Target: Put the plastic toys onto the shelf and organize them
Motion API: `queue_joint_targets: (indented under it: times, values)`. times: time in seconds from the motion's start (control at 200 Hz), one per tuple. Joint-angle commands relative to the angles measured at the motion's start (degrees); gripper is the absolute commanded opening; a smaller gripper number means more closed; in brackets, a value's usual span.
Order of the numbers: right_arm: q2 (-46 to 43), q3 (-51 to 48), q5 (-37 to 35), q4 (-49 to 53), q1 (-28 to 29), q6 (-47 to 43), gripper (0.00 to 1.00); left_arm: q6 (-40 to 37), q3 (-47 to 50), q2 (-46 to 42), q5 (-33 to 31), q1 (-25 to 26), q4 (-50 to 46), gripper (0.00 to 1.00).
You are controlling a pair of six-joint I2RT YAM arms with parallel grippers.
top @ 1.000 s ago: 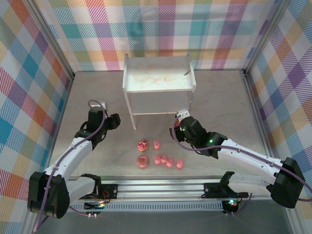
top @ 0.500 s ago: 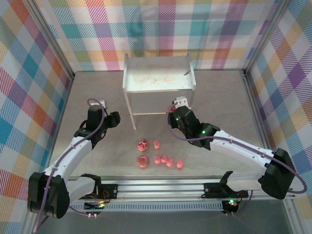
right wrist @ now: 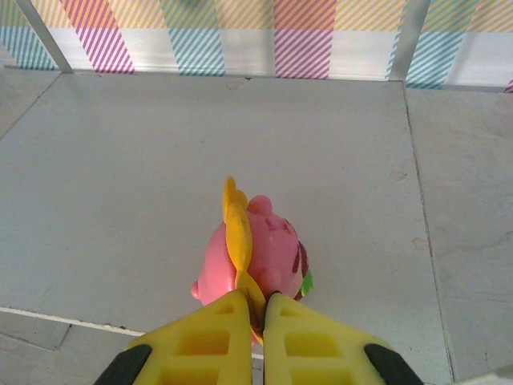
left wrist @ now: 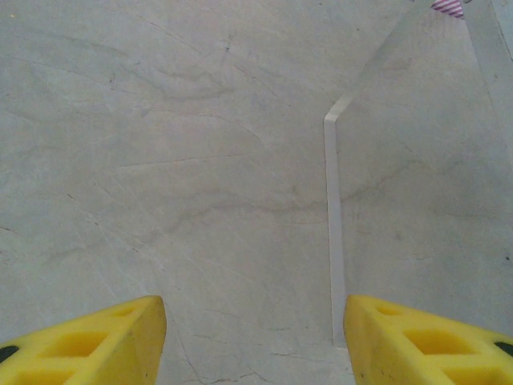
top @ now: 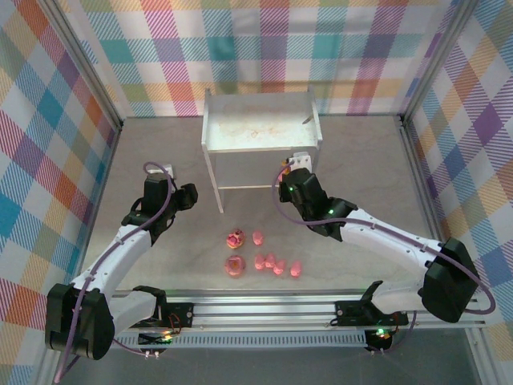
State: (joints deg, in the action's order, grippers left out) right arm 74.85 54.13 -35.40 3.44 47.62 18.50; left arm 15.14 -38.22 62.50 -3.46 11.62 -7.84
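The white shelf [top: 260, 128] stands at the back middle of the table. My right gripper [top: 288, 173] is at the shelf's front right leg, well above the table. In the right wrist view it [right wrist: 256, 301] is shut on the yellow fin of a round pink toy [right wrist: 268, 249], just above a grey surface. Several pink toys lie in front of the shelf: a pink-red figure [top: 236, 238], a ring donut [top: 234, 265] and pigs [top: 270, 261]. My left gripper [top: 190, 196] is open and holds nothing, left of the shelf; its yellow fingers [left wrist: 96, 345] frame bare table.
A thin white shelf leg [left wrist: 333, 241] stands just ahead of my left gripper. Plaid walls with metal posts [top: 92, 72] close in the table on three sides. A rail [top: 264, 309] runs along the near edge between the arm bases.
My right arm has moved away from the near edge, from beside the toys up to the shelf's front right leg. The left arm and the toys on the table have not moved.
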Motion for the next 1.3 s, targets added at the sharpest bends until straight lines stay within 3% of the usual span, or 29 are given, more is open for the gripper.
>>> queue_joint_targets:
  times: [0.0, 0.33, 0.705, 1.075, 1.295]
  values:
    - [0.3, 1.3, -0.3, -0.8, -0.2, 0.9, 0.10, -1.2, -0.7, -0.9, 0.4, 0.8, -0.7, 0.60]
    - [-0.1, 1.2, 3.5, 0.2, -0.2, 2.5, 0.14, -1.1, -0.5, -0.7, 0.6, 0.8, -0.3, 0.60]
    - [-0.2, 1.6, 5.7, -0.6, -0.2, 1.8, 0.31, -1.1, -0.4, -0.5, 0.6, 0.8, -0.1, 0.60]
    - [-1.3, 1.1, 5.3, -0.8, -0.2, 1.7, 0.33, -1.1, -0.4, -0.3, 0.7, 0.8, 0.0, 0.60]
    - [-5.4, -0.9, 6.1, -0.3, -0.2, 1.9, 0.49, -1.4, -0.7, -1.2, 0.6, 0.8, -0.8, 0.60]
